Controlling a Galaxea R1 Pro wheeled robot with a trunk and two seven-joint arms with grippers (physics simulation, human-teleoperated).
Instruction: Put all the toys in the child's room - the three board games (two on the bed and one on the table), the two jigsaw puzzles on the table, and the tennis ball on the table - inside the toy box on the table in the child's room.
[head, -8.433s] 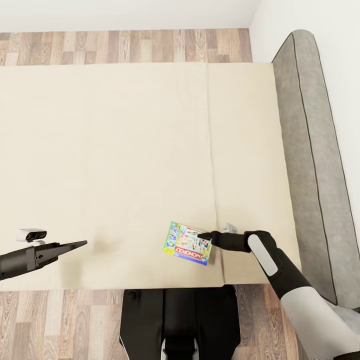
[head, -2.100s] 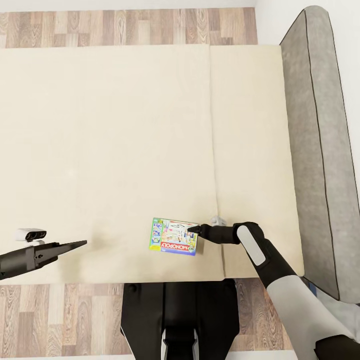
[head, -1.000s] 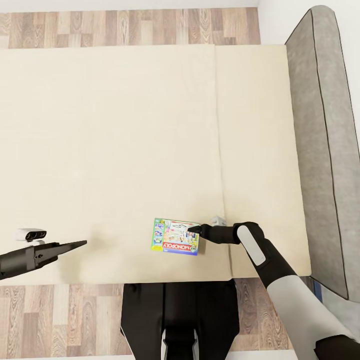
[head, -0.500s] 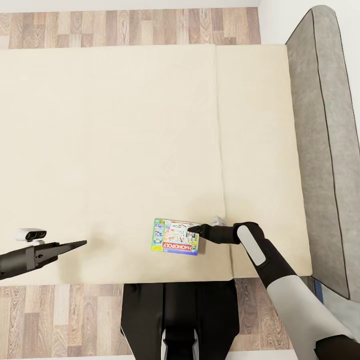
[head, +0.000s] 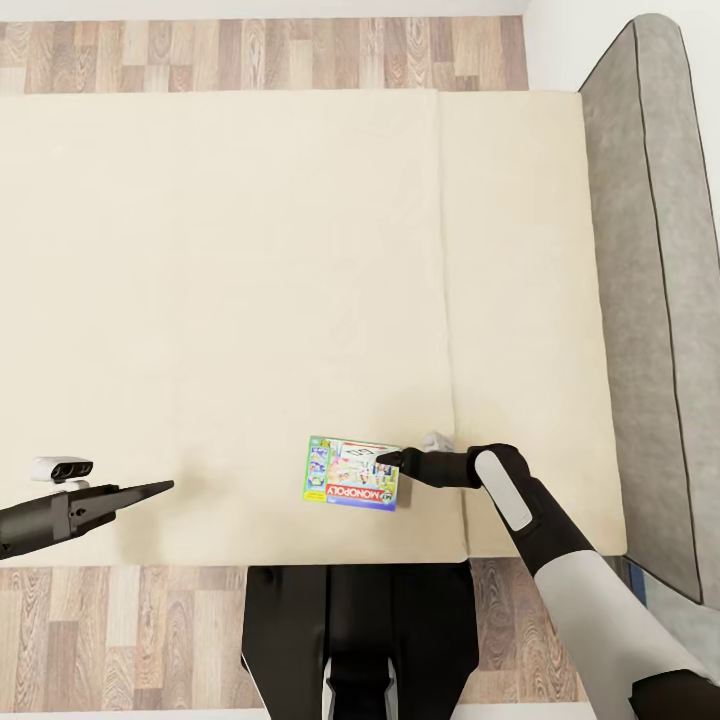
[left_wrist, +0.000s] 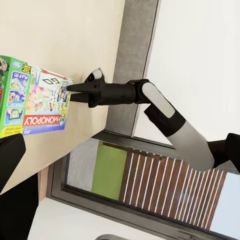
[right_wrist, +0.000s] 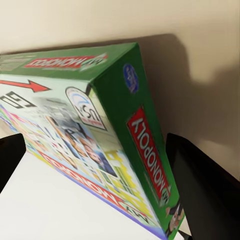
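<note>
One board game, a white Monopoly box with a colourful border, held up by the right gripper just above the beige mattress of the bed, close to the bed's near edge and just short of the seam that splits the mattress off toward the headboard. No more than this one toy counted on or above the bed. Green side panels with red Monopoly lettering close up in the right wrist view, a dark shadow thrown on the mattress behind the box.

Right gripper at the headboard-side edge of the box, fingers narrowed to a point and set around that edge, one dark finger on each side of the box in the wrist view; closed onto the box as far as can be made out. Right arm stretched low and nearly level over the bed's near corner, elbow bent back toward the trunk; same pose seen side-on from the left wrist camera.

Left gripper well apart from the box, hovering low over the mattress near the bed's near edge, fingers spread wide open, holding nothing. Left arm level, pointing toward the box.

One wood-plank floor beyond the far side of the bed.
</note>
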